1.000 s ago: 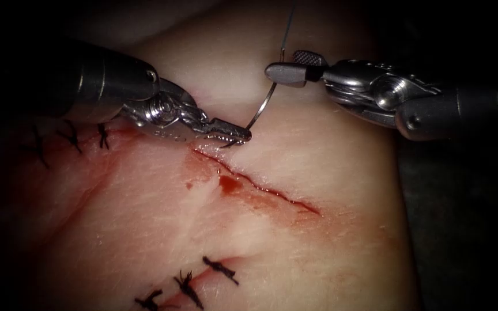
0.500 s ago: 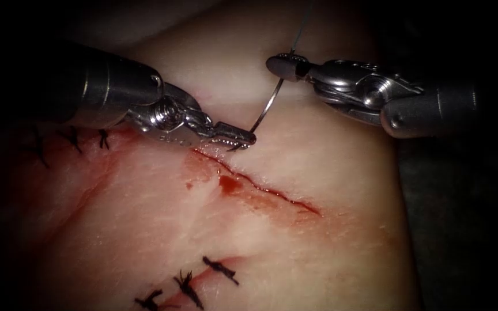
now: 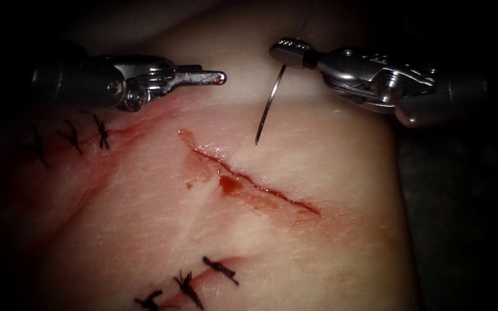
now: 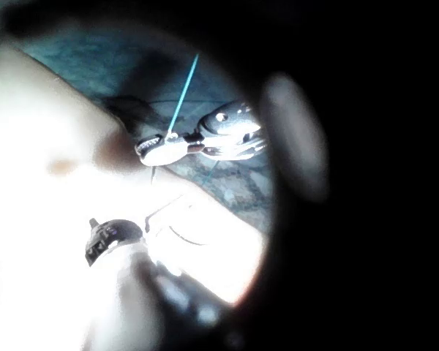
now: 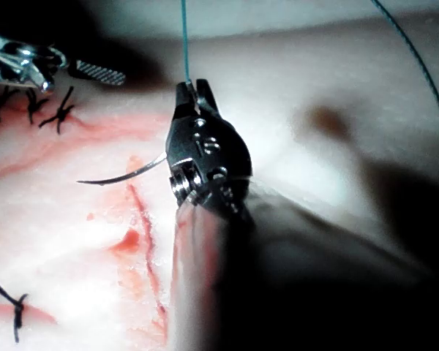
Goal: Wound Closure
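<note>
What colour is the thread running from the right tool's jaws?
Teal blue thread, clearest in the right wrist view, rising from the right tool, which holds the needle.

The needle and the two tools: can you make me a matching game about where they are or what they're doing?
Things:
1. needle
2. left tool
3. right tool
4. cut

States:
A. holds nothing
B. open line in the tissue with red fluid along it
C. hangs free above the tissue, tip pointing down, not in the tissue
D. jaws shut on the needle near its thread end, thread running up from there

Pairs: 1-C, 2-A, 3-D, 4-B
</note>
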Robot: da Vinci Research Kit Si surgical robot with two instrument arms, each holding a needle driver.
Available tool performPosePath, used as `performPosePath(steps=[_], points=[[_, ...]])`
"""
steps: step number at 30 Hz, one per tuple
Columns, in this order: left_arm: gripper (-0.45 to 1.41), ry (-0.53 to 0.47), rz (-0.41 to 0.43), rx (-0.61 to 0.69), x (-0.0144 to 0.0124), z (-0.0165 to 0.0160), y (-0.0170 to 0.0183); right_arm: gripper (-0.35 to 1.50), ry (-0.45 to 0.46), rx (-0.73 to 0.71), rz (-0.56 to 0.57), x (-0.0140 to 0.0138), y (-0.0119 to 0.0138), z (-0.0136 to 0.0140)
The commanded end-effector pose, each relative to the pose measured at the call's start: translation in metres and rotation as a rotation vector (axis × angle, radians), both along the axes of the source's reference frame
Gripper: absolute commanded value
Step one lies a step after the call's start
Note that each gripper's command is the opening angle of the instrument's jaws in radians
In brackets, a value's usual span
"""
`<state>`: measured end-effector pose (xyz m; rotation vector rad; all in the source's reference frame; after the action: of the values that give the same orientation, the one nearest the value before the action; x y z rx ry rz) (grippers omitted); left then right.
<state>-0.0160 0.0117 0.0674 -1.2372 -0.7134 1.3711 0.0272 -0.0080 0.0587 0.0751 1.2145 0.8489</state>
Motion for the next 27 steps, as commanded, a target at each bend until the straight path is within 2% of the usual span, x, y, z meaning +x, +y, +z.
performPosePath(steps=[1,3,4,5,6,7,8,9,10,11,15,19,23,27], points=[[1.30,0.036,0.047,-0.093,0.0003,0.0010,-0.0003,-0.35,-0.003,-0.060,-0.010,0.0014,-0.0009,0.0008],[1.21,0.049,0.123,-0.157,0.0009,0.0019,-0.0008,-0.35,-0.031,-0.121,-0.033,0.0017,-0.0011,0.0007],[1.11,0.043,0.165,-0.169,0.0011,0.0023,-0.0012,-0.35,-0.037,-0.130,-0.036,0.0019,-0.0011,0.0006],[0.86,0.023,0.265,-0.165,0.0013,0.0032,-0.0023,-0.35,-0.048,-0.175,-0.049,0.0023,-0.0014,0.0005],[0.86,0.023,0.265,-0.165,0.0013,0.0032,-0.0023,-0.35,-0.048,-0.175,-0.049,0.0023,-0.0014,0.0005],[0.57,-0.015,0.382,-0.155,0.0015,0.0040,-0.0038,-0.35,-0.042,-0.245,-0.039,0.0026,-0.0021,0.0005],[0.46,-0.035,0.427,-0.128,0.0015,0.0042,-0.0045,-0.35,-0.048,-0.302,-0.029,0.0027,-0.0025,0.0005],[-0.05,-0.048,0.460,-0.050,0.0014,0.0045,-0.0051,-0.35,-0.060,-0.375,-0.021,0.0027,-0.0029,0.0005],[-0.42,-0.041,0.491,-0.026,0.0012,0.0047,-0.0057,-0.35,-0.085,-0.426,-0.018,0.0028,-0.0032,0.0004],[-0.45,-0.019,0.517,-0.030,0.0010,0.0048,-0.0063,-0.35,-0.132,-0.493,-0.019,0.0031,-0.0035,0.0002],[-0.45,0.033,0.604,-0.030,0.0001,0.0045,-0.0075,-0.35,-0.214,-0.626,-0.065,0.0035,-0.0043,-0.0008],[-0.45,0.055,0.647,-0.033,-0.0007,0.0037,-0.0085,-0.35,-0.282,-0.741,-0.109,0.0040,-0.0051,-0.0016],[-0.45,0.094,0.687,-0.032,-0.0014,0.0037,-0.0094,-0.35,-0.331,-0.806,-0.132,0.0045,-0.0056,-0.0020],[-0.45,0.166,0.717,-0.042,-0.0018,0.0049,-0.0104,-0.35,-0.401,-0.824,-0.151,0.0051,-0.0059,-0.0028]])
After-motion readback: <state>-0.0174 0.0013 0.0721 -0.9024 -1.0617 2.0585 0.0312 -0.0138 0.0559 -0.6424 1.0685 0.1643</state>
